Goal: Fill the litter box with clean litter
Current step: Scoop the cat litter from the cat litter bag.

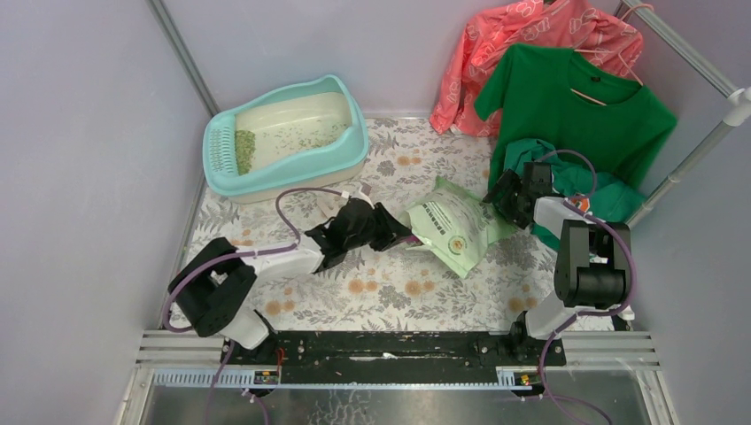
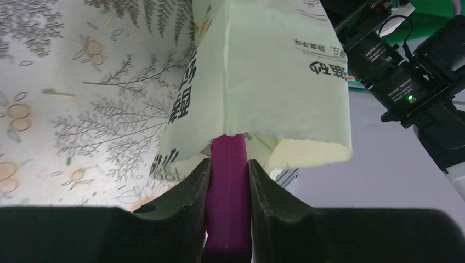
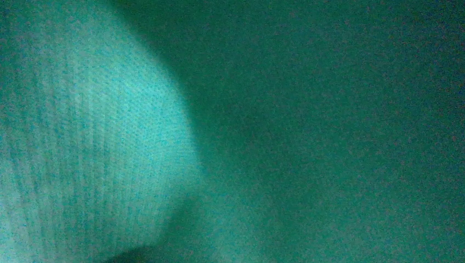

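Litter box [image 1: 292, 168]: upper left of frame, upright, set at a slant. Turquoise rim, cream basin, high side toward the upper right. Clean litter [image 1: 244, 152]: small dense green patch beside the slotted left end, thin scatter over the basin floor, much cream showing.

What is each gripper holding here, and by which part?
Left gripper clamps the purple scoop by its handle, far end inside the green bag. Right gripper: no hold visible.

A pale green printed bag [image 1: 452, 228] lies mid-table on the floral cloth [image 1: 390, 292]; a purple scoop [image 2: 227, 164] reaches under its left edge; a green T-shirt [image 1: 576, 106] and coral garment [image 1: 522, 35] hang far right; teal fabric [image 1: 611, 197] bunches beneath.
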Controlling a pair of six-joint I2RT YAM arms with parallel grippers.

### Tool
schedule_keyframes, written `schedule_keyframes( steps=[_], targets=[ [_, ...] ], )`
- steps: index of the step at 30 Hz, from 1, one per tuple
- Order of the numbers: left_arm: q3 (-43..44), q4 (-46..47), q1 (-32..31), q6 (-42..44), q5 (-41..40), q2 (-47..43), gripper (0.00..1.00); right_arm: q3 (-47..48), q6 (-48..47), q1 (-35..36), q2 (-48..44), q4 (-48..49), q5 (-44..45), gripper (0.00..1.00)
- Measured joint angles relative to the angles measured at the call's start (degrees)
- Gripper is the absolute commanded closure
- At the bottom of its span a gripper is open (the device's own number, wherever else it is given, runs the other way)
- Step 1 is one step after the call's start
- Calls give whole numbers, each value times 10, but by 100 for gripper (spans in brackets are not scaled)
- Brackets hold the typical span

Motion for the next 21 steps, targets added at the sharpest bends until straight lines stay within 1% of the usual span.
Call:
schedule_keyframes(
  steps=[8,11,15,21],
  targets=[
    [57,22,-29,-26,-38,71,100,-3,0,0,0,5,0,6],
    [64,47,-37,-31,-44,93,100,-4,0,0,0,6,0,6],
    [44,120,-41,-34,-43,118,100,-9,0,0,-1,13,0,6],
    [-5,283,-41,-43,-32,175,100,-19,0,0,-7,27,-1,6]
  ],
)
